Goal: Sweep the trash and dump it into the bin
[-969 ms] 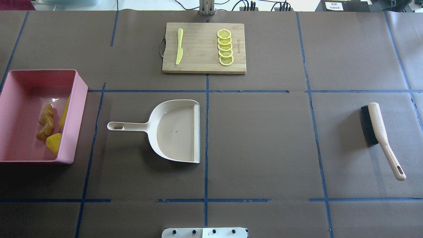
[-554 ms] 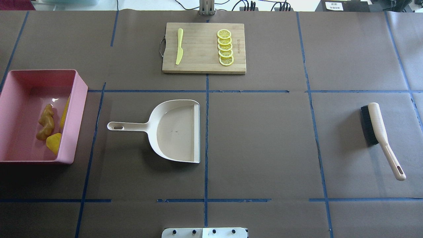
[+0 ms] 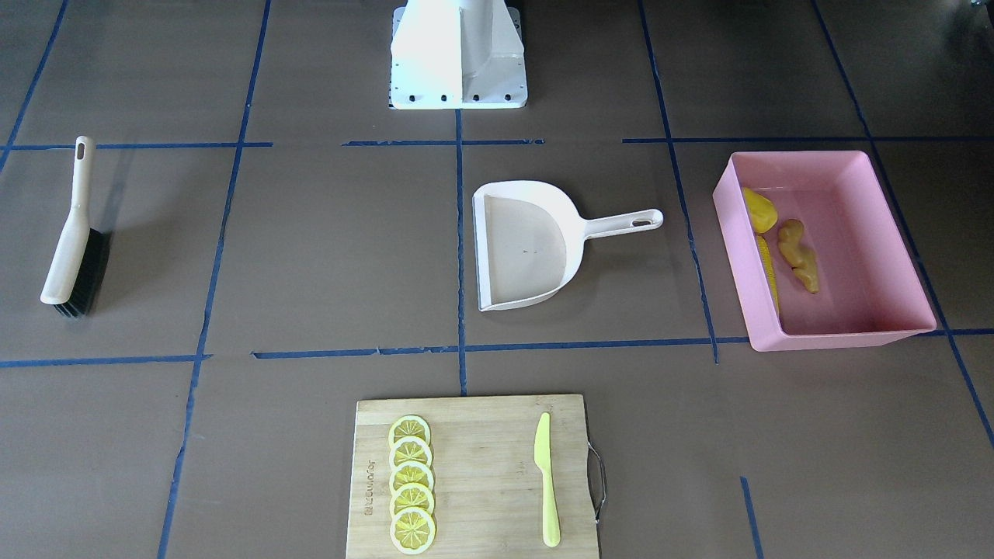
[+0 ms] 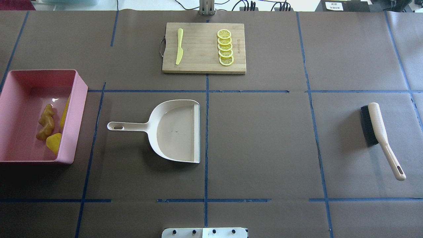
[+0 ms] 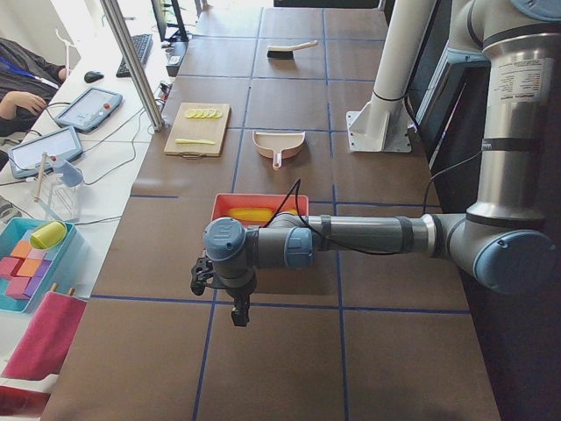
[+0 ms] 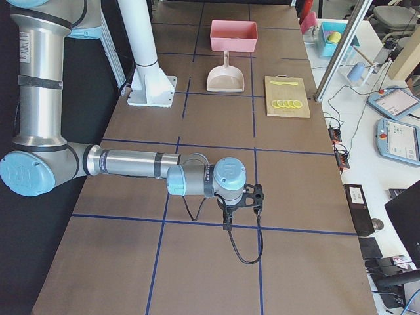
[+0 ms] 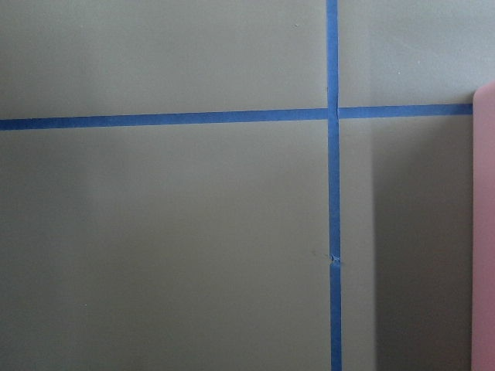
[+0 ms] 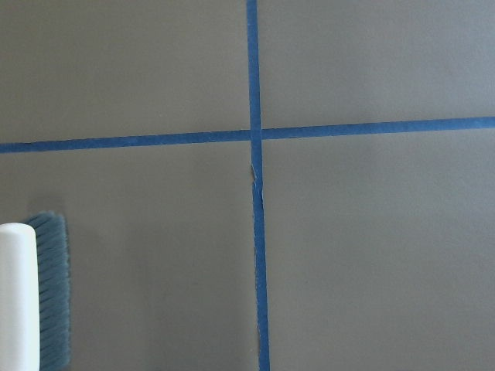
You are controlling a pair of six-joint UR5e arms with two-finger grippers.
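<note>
The pink bin [image 4: 78, 99] stands at the table's left end; it also shows in the front view [image 3: 730, 233]. Inside lie the corn cob [image 4: 65, 114], the yellow potato-like lump [image 4: 53, 142] and the tan ginger root [image 4: 46, 121]. The cream dustpan [image 4: 175, 132] lies empty mid-table, handle toward the bin. The brush [image 4: 376, 127] lies at the right end. My left gripper [image 5: 237, 316] hangs beyond the bin's outer side. My right gripper [image 6: 226, 222] hangs beyond the brush end. Both show only in side views, and both are open.
A wooden cutting board [image 4: 201, 49] at the far middle holds a lime-green knife [image 4: 179, 46] and several lemon slices [image 4: 225, 47]. The left wrist view shows the bin's edge [image 7: 486, 232]; the right wrist view shows the brush [image 8: 27, 301].
</note>
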